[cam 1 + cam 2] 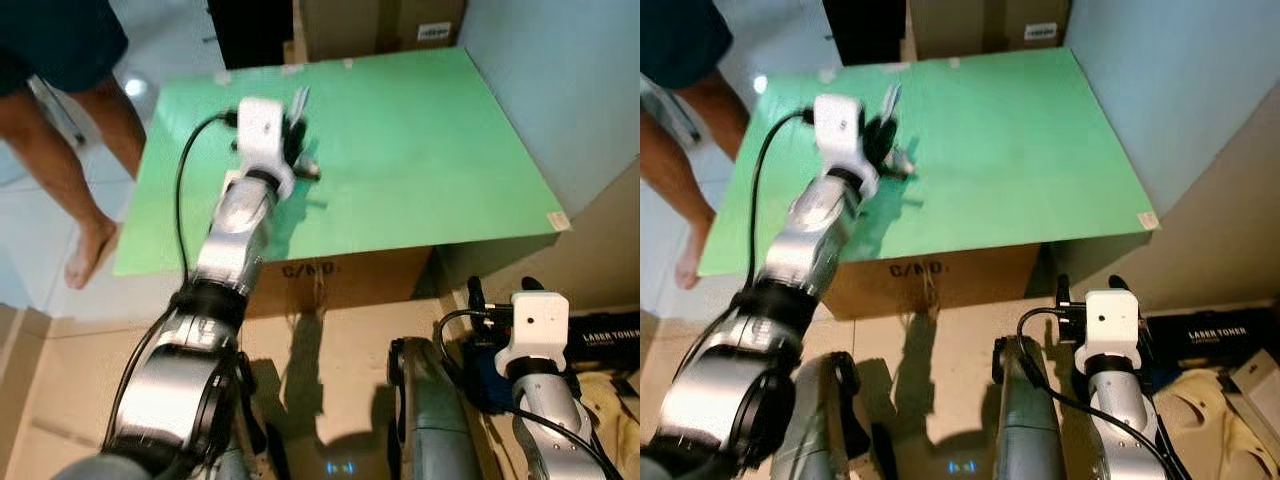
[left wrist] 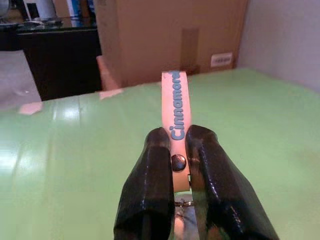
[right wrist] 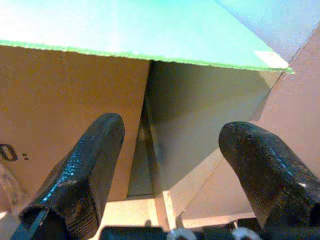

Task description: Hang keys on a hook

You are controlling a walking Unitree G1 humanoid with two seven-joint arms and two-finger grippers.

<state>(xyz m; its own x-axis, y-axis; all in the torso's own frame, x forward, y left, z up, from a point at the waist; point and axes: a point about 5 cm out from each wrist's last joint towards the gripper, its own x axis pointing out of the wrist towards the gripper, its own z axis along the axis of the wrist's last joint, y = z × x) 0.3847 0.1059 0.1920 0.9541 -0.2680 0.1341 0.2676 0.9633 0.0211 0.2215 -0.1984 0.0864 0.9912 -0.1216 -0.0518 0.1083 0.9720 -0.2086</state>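
My left gripper (image 1: 296,140) is raised over the green board (image 1: 420,150) and is shut on the keys' strap. In the left wrist view the pale pink strap (image 2: 176,107) with blue lettering stands up between the two black fingers (image 2: 150,190), with a metal stud and ring (image 2: 183,202) lower down. Metal keys (image 1: 309,168) hang just below the gripper, near the green surface. My right gripper (image 3: 172,150) hangs low beside the cardboard box (image 3: 60,125), open with nothing between its fingers. No hook can be made out.
A person's bare legs (image 1: 85,180) stand at the left of the green board. Cardboard boxes (image 1: 380,25) sit behind the board's far edge. A pale wall (image 1: 580,90) runs along the right. A dark box and clutter (image 1: 605,335) lie on the floor at right.
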